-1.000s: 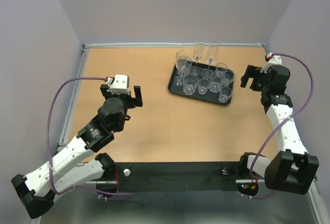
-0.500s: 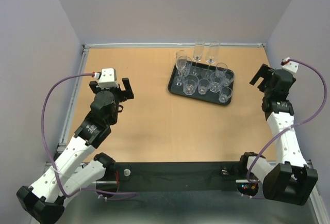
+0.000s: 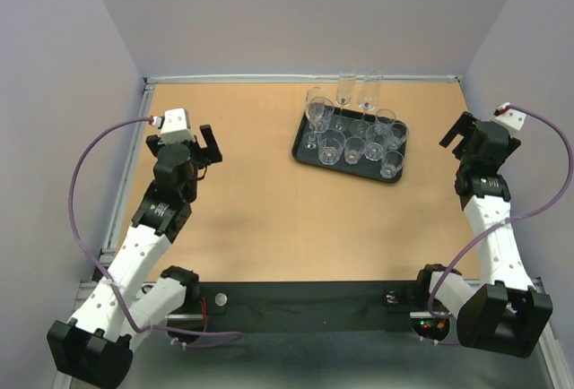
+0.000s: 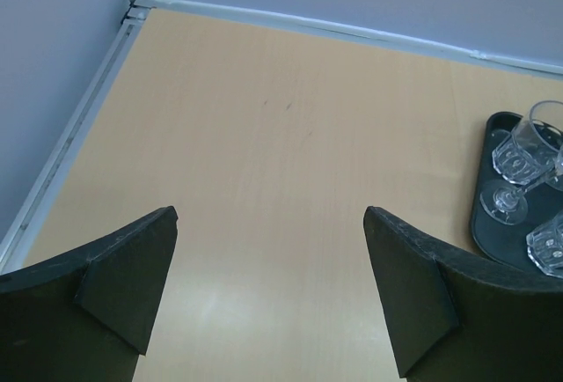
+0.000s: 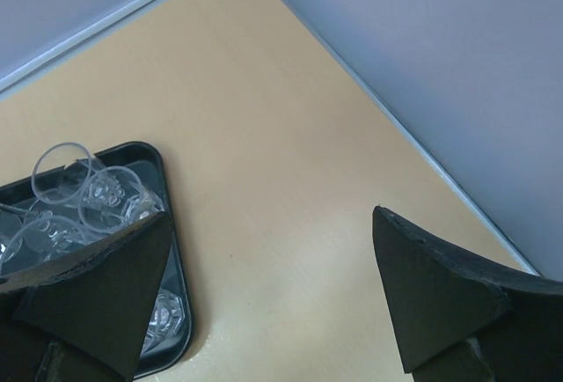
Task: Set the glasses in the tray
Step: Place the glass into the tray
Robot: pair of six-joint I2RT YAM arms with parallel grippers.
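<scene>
Both hands are open and hold nothing. The left hand (image 4: 270, 215) hangs above bare desk (image 3: 251, 210), and its two dark fingers (image 4: 123, 276) stand wide apart. The right hand (image 5: 271, 215) is also spread wide, over the desk near the side wall.

The black tray (image 3: 301, 151) lies on the desk between the two hands, closer to the right one. From the left hand it is off to the right and well apart. In the left wrist view only its rounded corner shows at the right edge, with a stemmed glass (image 4: 526, 157) and part of a tumbler on it. From the right hand the tray is to the left and near. In the right wrist view its corner shows at the lower left, partly behind the left finger.

The glasses (image 3: 355, 147) stand upright and close together inside the tray, some short and some stemmed. Two tall flutes (image 3: 345, 89) stand at the side of the tray far from both hands. I cannot tell if their feet are on the tray or on the desk just behind it.
</scene>
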